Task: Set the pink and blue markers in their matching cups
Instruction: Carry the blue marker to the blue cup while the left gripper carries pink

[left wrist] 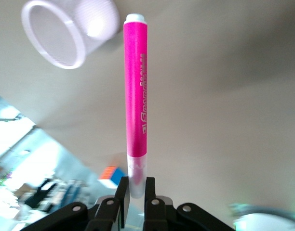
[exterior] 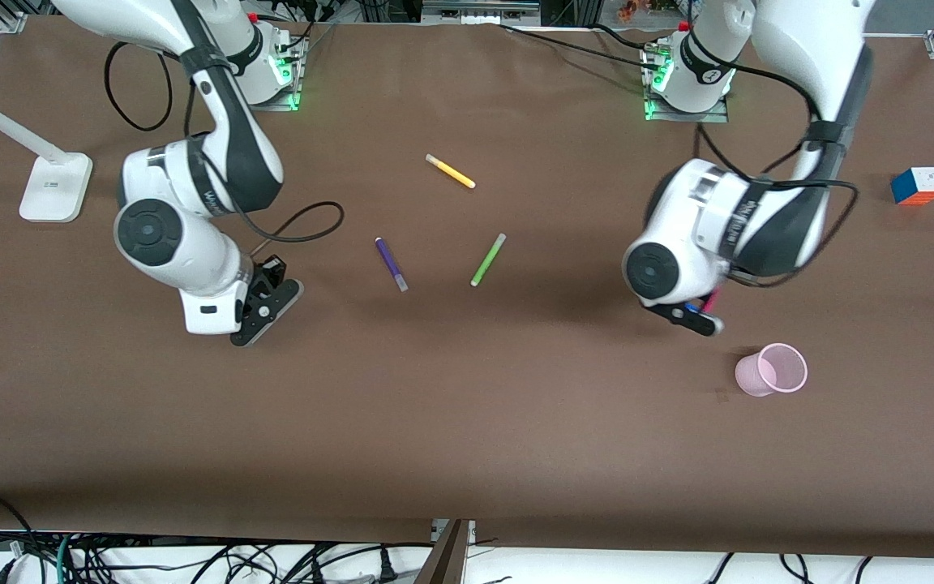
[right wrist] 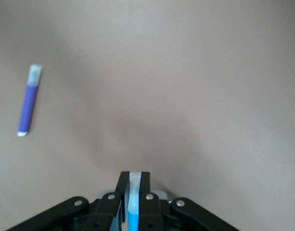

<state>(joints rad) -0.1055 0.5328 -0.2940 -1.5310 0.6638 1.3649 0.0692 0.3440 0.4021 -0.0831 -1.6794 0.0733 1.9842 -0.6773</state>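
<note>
- My left end effector (left wrist: 134, 190), centre-right of the front frame, grips the pink marker (left wrist: 136, 96) above the worktop (exterior: 467, 422), near the pink cup (exterior: 771, 370).
- My right end effector (right wrist: 133, 190), at centre-left, clamps the blue marker (right wrist: 133, 211).

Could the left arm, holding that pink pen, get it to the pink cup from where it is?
Probably yes. The left end effector is shut on the pink marker, over the table beside the pink cup, which stands upright, mouth open, with nothing lying between them.
</note>
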